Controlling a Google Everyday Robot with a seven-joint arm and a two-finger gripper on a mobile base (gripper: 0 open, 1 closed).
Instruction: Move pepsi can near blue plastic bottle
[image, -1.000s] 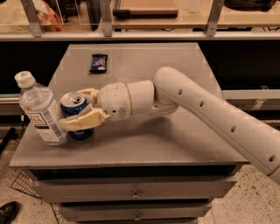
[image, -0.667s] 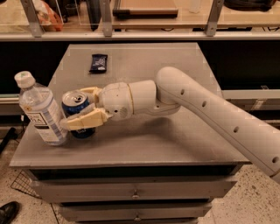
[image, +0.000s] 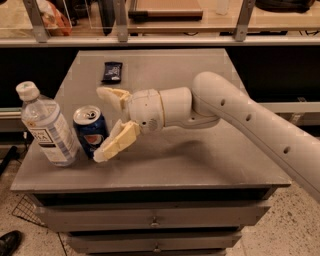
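Note:
The pepsi can (image: 91, 131) stands upright on the grey table (image: 200, 160), near the front left. The blue plastic bottle (image: 46, 127) with a white cap stands just left of it, almost touching. My gripper (image: 106, 122) is open, just right of the can. One cream finger (image: 116, 142) reaches past the can's front side and the other (image: 112, 95) is behind it. The fingers stand apart from the can and hold nothing.
A flat dark blue snack wrapper (image: 112, 71) lies at the back of the table. A shelf with a metal frame (image: 120, 22) runs behind the table. Drawers (image: 155, 220) sit below the tabletop. A dark shoe (image: 9, 242) is on the floor at left.
The gripper has let go of the can, its fingers have spread, and it has drawn back to the right. The can stays standing beside the bottle.

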